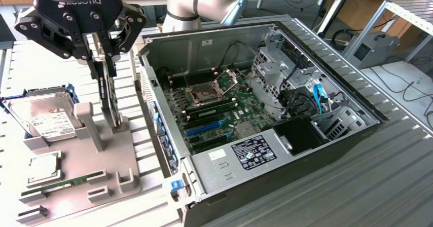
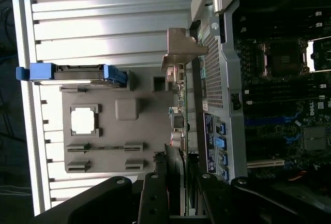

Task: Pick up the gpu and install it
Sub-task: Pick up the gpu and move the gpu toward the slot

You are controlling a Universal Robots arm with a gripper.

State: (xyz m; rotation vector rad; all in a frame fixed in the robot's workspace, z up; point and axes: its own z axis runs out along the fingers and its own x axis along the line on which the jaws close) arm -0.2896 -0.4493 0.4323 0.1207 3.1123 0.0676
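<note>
Gripper [image 1: 105, 60] and gpu [image 1: 111, 98] are found together at the exterior view's left, well apart from the open computer case [image 1: 325, 141] on the exterior view's right. The gpu is stood upright on its edge, seen edge-on as a thin dark strip, with its lower end down among the posts of a grey fixture [image 1: 101, 161]; whether it is seated in its slot or raised a little out of it cannot be told. The jaws are drawn in partway, and the card's upper end is clasped between the two fingers, one laid against each face. In the wrist view the gripper [image 2: 181, 182] is seen astride the same gpu [image 2: 178, 125], whose silver end bracket is turned toward the far end of the fixture [image 2: 114, 131], just beside the perforated wall of the case [image 2: 212, 79]. On the fixture, a hard drive [image 1: 44, 118] with a white label is held at the far left, a square processor chip [image 1: 42, 167] is set nearer, and a long narrow memory stick [image 1: 64, 181] is laid nearest of all. Inside the case a motherboard [image 1: 216, 110] is laid flat, with a processor socket [image 1: 203, 92] on its far part and blue slots [image 1: 203, 128] nearer. Everything is carried on a table of metal slats [image 1: 379, 186].
</note>
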